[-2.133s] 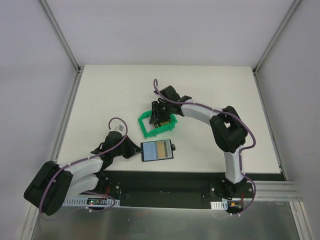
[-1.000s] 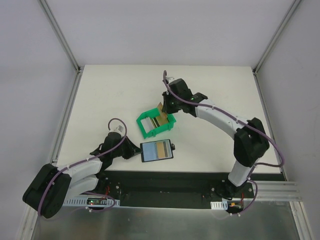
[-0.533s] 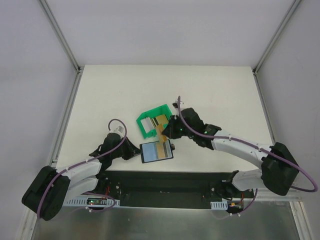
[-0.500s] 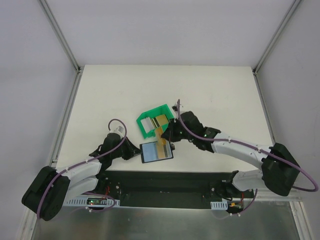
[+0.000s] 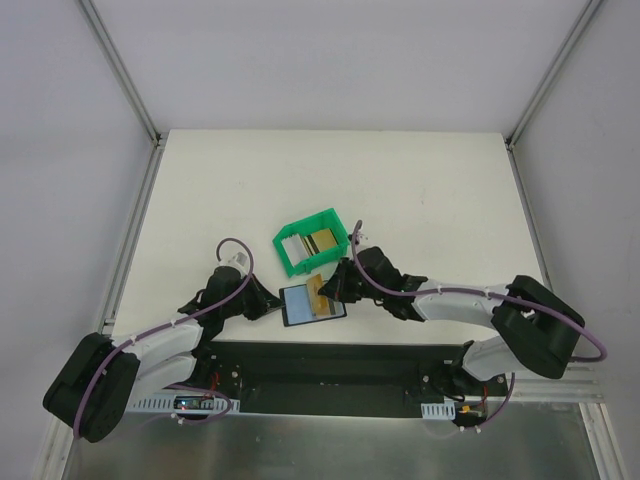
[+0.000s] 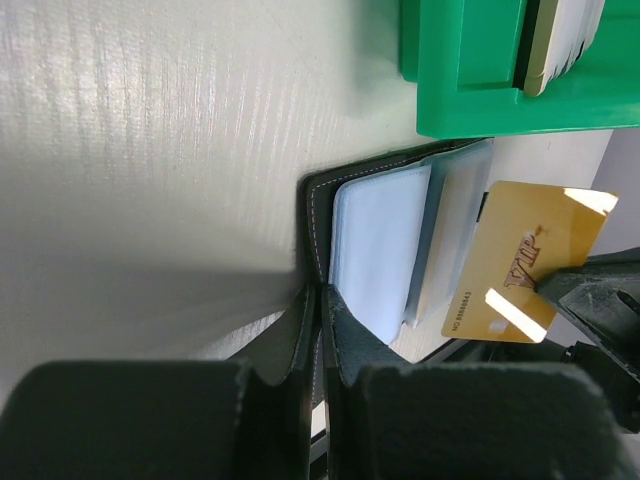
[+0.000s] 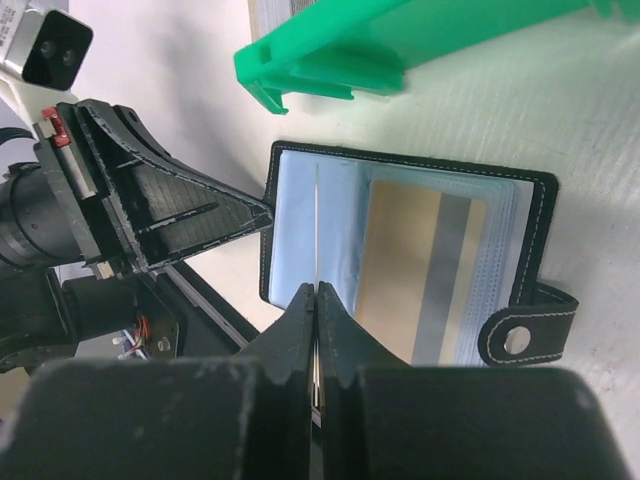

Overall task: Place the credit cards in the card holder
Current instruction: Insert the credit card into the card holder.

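**Holding a gold card over the open card holder**

Lying open and flat near the front edge of the white worktop (image 5: 430,200): the small black folding card holder (image 5: 297,305) (image 6: 375,250) (image 7: 295,220), with bluish-grey clear sleeves inside and a little snap tab (image 7: 515,337) on the right side. Gripped at the left cover edge by the left jaws, which are pressed together on the black flap, low against the worktop. Already sitting in one sleeve on the right half: a flat card with tan and grey stripes (image 7: 425,275).

Pinched by the right jaws, pressed together on one edge: a thin rectangular gold card (image 5: 320,292) (image 6: 525,265) with "VIP" lettering. Held tilted over the right half of the card holder, one corner reaching the edge of the sleeves. Cannot tell whether it is already inside a slot or only lying on top.

Standing just behind the card holder, not touching it: a green plastic open-fronted bin (image 5: 300,263) (image 6: 480,70) (image 7: 400,45). Inside, more credit cards (image 5: 322,241) (image 6: 560,35), the top one gold with a dark stripe, and something white beside them at the left.
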You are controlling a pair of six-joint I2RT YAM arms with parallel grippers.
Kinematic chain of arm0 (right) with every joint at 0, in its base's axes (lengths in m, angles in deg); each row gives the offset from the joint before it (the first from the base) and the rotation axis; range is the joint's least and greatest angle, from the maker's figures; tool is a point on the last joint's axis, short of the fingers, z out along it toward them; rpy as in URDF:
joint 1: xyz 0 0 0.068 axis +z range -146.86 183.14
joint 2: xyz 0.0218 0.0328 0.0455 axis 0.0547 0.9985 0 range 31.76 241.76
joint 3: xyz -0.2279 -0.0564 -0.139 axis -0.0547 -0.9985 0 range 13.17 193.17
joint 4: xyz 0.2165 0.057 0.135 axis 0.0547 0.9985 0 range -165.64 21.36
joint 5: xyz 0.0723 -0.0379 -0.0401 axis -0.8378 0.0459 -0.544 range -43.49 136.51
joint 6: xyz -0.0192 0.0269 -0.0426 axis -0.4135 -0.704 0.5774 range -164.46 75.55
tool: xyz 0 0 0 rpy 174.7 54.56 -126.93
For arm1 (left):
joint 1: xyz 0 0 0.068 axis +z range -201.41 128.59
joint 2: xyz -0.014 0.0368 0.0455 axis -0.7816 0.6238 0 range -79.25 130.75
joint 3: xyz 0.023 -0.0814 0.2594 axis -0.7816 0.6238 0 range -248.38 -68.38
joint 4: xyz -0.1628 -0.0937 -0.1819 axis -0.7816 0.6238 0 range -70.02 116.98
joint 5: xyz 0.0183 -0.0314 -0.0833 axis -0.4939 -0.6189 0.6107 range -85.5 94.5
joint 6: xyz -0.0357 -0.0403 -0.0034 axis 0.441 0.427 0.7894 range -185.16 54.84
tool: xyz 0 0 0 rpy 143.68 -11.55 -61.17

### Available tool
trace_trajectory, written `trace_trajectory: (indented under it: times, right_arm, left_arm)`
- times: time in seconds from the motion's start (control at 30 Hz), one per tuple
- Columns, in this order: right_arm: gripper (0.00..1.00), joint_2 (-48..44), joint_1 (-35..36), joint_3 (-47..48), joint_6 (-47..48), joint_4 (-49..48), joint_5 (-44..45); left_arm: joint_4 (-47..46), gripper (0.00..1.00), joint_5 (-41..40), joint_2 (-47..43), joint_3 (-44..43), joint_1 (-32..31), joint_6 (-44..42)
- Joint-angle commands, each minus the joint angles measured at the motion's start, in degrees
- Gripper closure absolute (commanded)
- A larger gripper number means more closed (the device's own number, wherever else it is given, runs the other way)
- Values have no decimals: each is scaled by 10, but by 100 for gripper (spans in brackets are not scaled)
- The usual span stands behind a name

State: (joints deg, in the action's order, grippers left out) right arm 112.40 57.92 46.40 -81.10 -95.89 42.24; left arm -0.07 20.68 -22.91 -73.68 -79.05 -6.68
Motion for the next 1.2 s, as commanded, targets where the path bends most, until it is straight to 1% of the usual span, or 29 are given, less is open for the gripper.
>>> trace_trajectory:
  times: [0.0, 0.23, 0.4, 0.57, 0.67, 0.87, 1.17]
  right_arm:
    - [100, 27, -2, -7, -29, -73, -16]
    - [100, 56, -8, -28, -49, -103, -23]
    - [100, 76, -18, -44, -51, -112, -44]
    - [99, 115, -18, -62, -80, -194, -82]
    - [100, 130, -18, -64, -94, -211, -86]
    - [100, 140, -17, -70, -106, -231, -71]
    - [100, 116, -20, -96, -113, -233, -18]
  left_arm:
    - [14, 100, 8, 0, 3, 5, -12]
    - [15, 100, 8, -3, 3, 5, -10]
    - [16, 100, 7, 1, 1, 5, -10]
    - [15, 100, 8, 8, -2, 5, -11]
    - [15, 100, 7, 10, -3, 5, -10]
    - [15, 100, 8, 10, -4, 5, -11]
    - [17, 100, 6, -4, 6, 5, -7]
